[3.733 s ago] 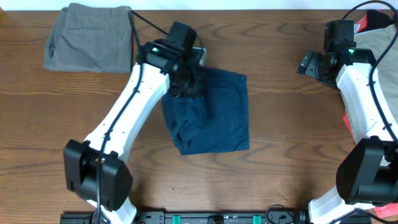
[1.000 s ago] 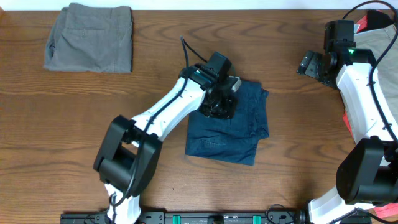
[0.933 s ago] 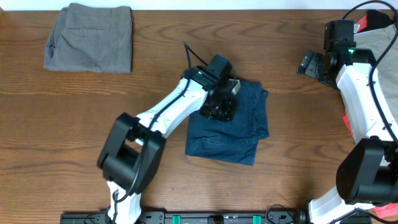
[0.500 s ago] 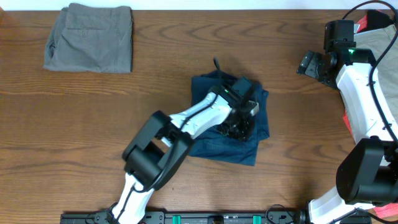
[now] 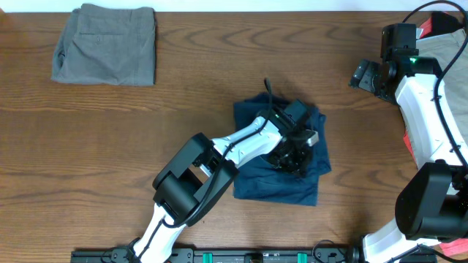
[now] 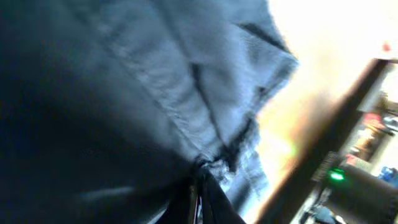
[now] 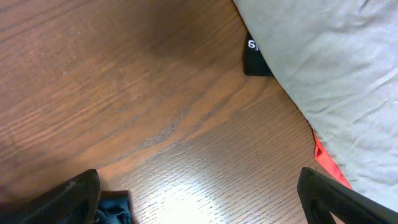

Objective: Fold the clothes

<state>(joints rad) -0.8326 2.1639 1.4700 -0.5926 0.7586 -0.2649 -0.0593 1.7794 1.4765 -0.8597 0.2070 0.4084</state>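
Note:
The dark navy shorts [image 5: 263, 183] lie folded in a rough bundle right of the table's middle. My left gripper [image 5: 295, 153] sits on top of them, shut on a bunched fold of the navy cloth [image 6: 186, 93], which fills the left wrist view. A grey-olive pair [image 5: 106, 44] lies folded at the far left. A khaki-beige pair [image 5: 446, 44] lies at the far right edge and shows in the right wrist view [image 7: 336, 68]. My right gripper [image 5: 363, 75] hovers over bare wood near it, open and empty, with its fingertips [image 7: 81, 196] wide apart.
A red item [image 5: 439, 25] lies under the khaki pair at the back right corner, and its edge shows in the right wrist view [image 7: 326, 165]. A black label [image 7: 256, 56] pokes out from under the khaki cloth. A black rail [image 5: 256, 256] runs along the front edge.
My left gripper has dragged the navy shorts from the left-middle rightward and a little forward, and they are now more bunched. The right arm has not moved.

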